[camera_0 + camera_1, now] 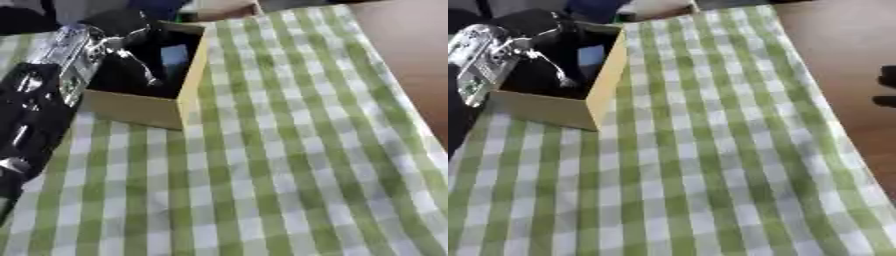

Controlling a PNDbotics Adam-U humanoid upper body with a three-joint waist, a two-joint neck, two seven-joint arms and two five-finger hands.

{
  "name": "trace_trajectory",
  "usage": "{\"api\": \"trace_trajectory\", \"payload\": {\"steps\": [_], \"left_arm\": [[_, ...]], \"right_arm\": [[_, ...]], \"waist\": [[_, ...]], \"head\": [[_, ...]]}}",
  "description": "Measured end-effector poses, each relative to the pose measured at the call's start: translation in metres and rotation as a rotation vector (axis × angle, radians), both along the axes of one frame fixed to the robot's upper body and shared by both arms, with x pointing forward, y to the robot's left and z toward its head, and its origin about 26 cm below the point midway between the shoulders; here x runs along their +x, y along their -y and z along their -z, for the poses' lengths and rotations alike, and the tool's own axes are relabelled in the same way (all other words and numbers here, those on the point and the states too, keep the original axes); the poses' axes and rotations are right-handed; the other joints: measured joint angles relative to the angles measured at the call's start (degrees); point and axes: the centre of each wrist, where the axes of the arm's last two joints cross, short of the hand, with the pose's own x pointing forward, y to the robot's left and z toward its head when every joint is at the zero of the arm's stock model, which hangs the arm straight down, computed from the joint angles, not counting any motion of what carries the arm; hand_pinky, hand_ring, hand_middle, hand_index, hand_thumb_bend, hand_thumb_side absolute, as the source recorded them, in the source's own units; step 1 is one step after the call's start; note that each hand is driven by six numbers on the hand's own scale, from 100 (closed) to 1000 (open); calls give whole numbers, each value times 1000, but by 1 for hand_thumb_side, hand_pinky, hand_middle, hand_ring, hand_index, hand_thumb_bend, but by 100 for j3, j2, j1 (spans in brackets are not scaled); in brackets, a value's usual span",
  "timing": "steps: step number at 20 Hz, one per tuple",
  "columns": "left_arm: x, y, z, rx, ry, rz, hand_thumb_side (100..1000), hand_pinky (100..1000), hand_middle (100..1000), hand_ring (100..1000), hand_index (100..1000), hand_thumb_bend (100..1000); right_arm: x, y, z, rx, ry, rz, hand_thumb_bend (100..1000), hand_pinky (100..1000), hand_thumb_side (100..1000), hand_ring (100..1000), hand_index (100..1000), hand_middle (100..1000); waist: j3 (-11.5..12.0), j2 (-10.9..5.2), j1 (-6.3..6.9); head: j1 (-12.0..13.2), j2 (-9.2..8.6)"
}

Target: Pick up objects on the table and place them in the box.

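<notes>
Left hand (131,30) is down inside the box (194,75) on the checked cloth (289,165); fingers look blurred, can't tell grip.

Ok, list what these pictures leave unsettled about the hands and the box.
- Left hand: reaches into the box; its fingers are lost in the dark interior, both views.
- Box contents: a bluish patch shows, otherwise shadowed.
- Right hand: dark shapes at the right eye view's right edge, cut off, unidentifiable.
</notes>
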Motion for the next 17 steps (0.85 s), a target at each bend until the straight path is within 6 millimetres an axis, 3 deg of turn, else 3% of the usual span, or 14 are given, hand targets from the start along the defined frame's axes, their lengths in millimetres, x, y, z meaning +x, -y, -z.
{"api": "trace_trajectory", "payload": {"steps": [4,9,13,17], "left_arm": [[-14,3,-20,-90,57,56,333,672,720,726,789,422],[-42,1,-41,-191,117,131,355,672,724,732,787,382],[-80,-4,-50,-329,196,219,352,668,720,734,779,379],[-125,-4,-43,-548,285,336,400,664,717,735,778,360]], "right_arm": [[-1,1,2,0,-5,3,100,681,1000,786,877,737],[-1,2,1,2,-2,9,100,682,1000,787,876,737],[-2,4,2,6,-1,18,100,682,1000,787,875,737],[-2,5,2,9,3,24,100,683,1000,788,875,737]], "waist": [[56,-103,0],[139,-204,-1],[251,-290,-1],[313,-294,-23]], "head": [[-34,50],[-79,99],[-133,192],[-161,273]]}}
